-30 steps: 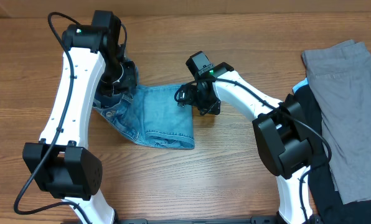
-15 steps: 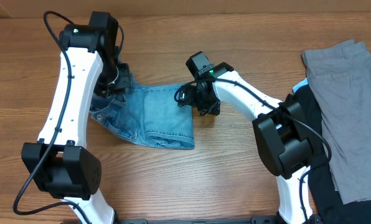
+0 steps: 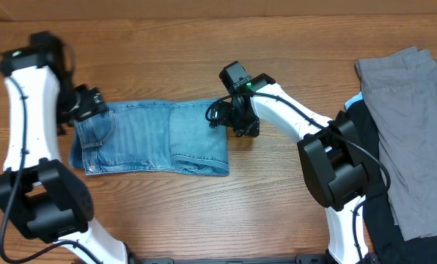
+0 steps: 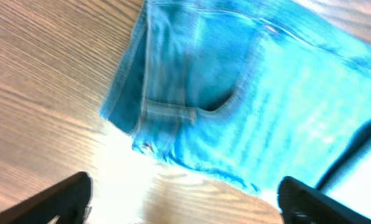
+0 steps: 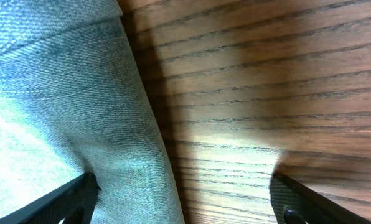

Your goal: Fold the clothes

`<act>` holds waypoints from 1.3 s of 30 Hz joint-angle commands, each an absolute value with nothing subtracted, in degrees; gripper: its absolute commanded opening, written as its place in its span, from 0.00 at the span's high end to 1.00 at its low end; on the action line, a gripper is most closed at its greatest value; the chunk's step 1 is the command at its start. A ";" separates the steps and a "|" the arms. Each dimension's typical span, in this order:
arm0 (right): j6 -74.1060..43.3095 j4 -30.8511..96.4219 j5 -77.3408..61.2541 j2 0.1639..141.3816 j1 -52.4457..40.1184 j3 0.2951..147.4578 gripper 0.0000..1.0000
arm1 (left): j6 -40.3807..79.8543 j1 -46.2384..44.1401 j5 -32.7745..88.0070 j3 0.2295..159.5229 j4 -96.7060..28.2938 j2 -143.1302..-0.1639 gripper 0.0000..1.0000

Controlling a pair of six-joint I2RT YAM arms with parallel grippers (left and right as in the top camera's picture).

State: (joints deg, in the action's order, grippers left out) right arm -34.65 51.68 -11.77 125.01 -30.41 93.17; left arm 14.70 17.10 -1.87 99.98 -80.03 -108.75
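The light blue jeans (image 3: 156,139) lie flat in a long folded strip on the wooden table. In the left wrist view, the jeans (image 4: 248,87) show a stitched pocket and a belt loop. My left gripper (image 3: 94,103) hangs at their left, waistband end. It (image 4: 185,202) is open, with nothing between its fingers (image 4: 67,199). My right gripper (image 3: 235,121) sits at the strip's right edge. There it (image 5: 185,205) is open, straddling the denim edge (image 5: 79,118) with one finger (image 5: 310,202) over wood.
A grey garment (image 3: 405,125) lies over a black one (image 3: 376,220) at the table's right edge, beside the right arm's base. Both arm bases stand along the near edge.
My left gripper swung the jeans' waist end to the left, then opened and let go of it. That end, bunched up before, now lies spread flat. The right arm has not moved.
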 commanded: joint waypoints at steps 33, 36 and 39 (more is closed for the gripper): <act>-32.75 52.49 -12.14 126.69 -31.07 92.95 0.07 | -4.78 30.15 23.92 82.28 -57.60 -127.24 0.09; -32.75 51.77 -12.19 126.67 -31.07 92.95 0.07 | -4.73 28.58 25.36 82.26 -58.61 -127.24 0.13; -32.75 51.03 -13.21 126.69 -31.07 92.95 0.07 | -4.73 25.76 25.06 82.26 -59.44 -127.24 0.16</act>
State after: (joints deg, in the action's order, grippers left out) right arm -33.43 51.72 -12.21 125.01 -30.48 93.23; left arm -3.42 30.15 20.95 85.27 -59.00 -121.36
